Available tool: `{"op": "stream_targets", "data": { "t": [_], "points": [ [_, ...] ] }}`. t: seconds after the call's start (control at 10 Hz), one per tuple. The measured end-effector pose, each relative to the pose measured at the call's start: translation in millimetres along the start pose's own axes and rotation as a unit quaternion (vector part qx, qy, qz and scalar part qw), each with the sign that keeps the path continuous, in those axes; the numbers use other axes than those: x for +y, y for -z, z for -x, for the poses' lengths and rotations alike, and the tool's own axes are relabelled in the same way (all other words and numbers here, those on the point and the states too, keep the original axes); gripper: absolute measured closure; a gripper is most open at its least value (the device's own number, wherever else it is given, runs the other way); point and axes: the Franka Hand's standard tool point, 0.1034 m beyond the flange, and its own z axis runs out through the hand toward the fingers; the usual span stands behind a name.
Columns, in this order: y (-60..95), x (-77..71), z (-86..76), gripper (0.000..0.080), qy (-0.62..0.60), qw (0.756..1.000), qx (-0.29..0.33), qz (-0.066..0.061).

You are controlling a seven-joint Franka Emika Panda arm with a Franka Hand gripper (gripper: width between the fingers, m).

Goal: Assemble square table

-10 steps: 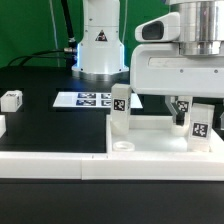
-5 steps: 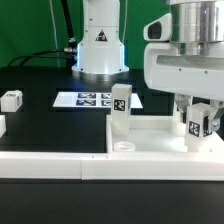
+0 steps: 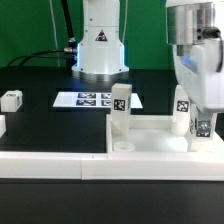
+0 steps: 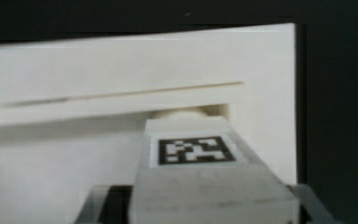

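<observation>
Nearest, hard against the square slab's front edge: low white border wall, by the look of it leaving no room to slide the slab forward. Just inside that edge, at the slab's corner toward the exterior view's left: round corner socket, empty.

At the slab's opposite front corner, toward the exterior view's right: claw clamped on a tagged leg, fingers tight on both flanks, long axis upright, foot low over the slab. Cannot tell whether seated in a socket or merely resting on top. Judged: hangs straight under the claw, so the next move calls for a plumb descent or a twist, not sideways travel.

Just behind that tagged leg: another tagged block, close enough to crowd the claw. At the slab's far corner on the exterior view's left: standing leg, upright, well apart from the claw.

Beyond the slab on the black worktop: marker board. Further toward the exterior view's left: a loose leg.
</observation>
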Motion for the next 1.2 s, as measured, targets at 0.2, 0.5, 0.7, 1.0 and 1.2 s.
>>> {"op": "stream_targets", "data": {
  "t": [0.2, 0.5, 0.7, 1.0, 1.2],
  "points": [
    [0.0, -0.1, 0.4, 0.0509, -0.052, 0.999, -0.002, -0.002],
    [0.8, -0.2, -2.0, 0.0505, -0.098, 0.995, 0.002, -0.004],
    [0.7, -0.2, -3.2, 0.0504, -0.104, 0.995, 0.004, -0.004],
    [0.0, -0.5, -2.9, 0.0289, -0.094, 0.996, 0.004, -0.006],
    [1.1, -0.5, -1.5, 0.0159, -0.084, 0.996, 0.003, -0.007]
  ]
}}
